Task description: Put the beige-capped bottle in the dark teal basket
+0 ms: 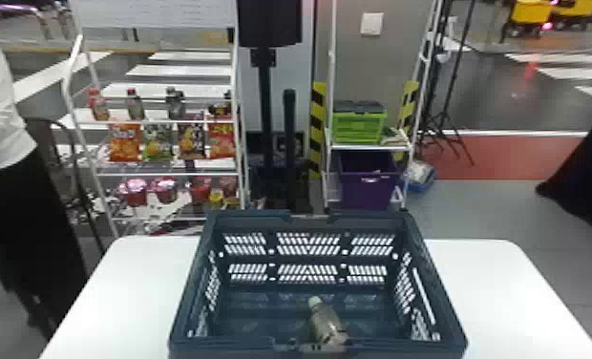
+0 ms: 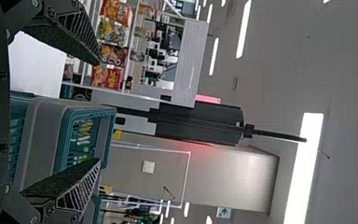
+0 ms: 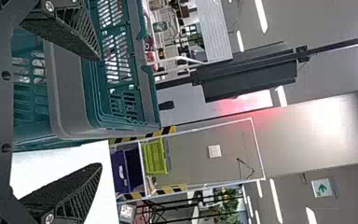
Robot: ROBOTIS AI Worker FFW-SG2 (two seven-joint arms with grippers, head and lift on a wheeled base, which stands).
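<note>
Nearest, the left gripper and the right gripper are each holding their two fingers well apart with nothing between them. On the white table, the dark teal basket is standing upright, and inside it, close to the near wall, the beige-capped bottle is resting. The placing is looking finished, so doing the rest well is calling for leaving the bottle alone, drawing both arms back slowly with their fingers spread, and clearing the rim and handles before turning away; a knock could be rolling the bottle or shifting the basket. Its base is lying toward the robot, while its cap is pointing toward the far wall and a little left. Its long axis is thus running mostly front to back, slightly aslant; whether it is lying flat or leaning, I cannot tell.
</note>
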